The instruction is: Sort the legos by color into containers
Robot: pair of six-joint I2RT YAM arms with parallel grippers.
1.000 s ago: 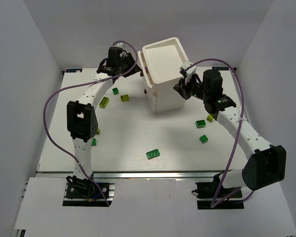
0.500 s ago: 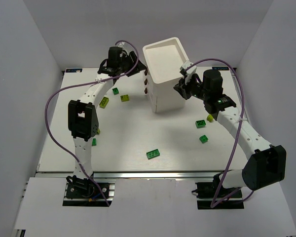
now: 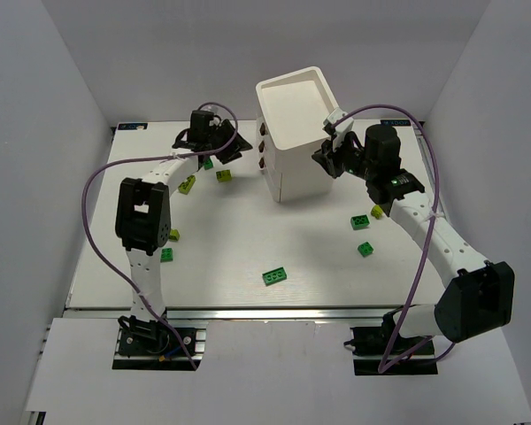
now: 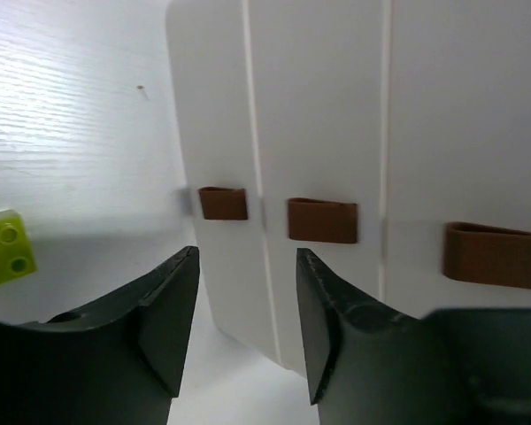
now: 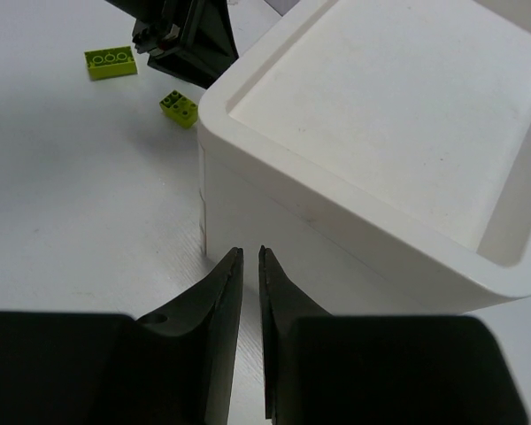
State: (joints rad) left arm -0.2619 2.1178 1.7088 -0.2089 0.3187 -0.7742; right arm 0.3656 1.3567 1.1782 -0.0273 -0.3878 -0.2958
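Legos [image 3: 274, 277], about nine loose, three drawers [image 4: 319, 106], three knobs [image 4: 322, 220]

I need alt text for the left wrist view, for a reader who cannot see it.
White cabinet front with three brown knobs fills the view. The open left gripper faces it, empty; a yellow-green lego lies at left.

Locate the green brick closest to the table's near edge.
In the top view, the green brick lies alone near the front middle of the table, in front of the white cabinet.
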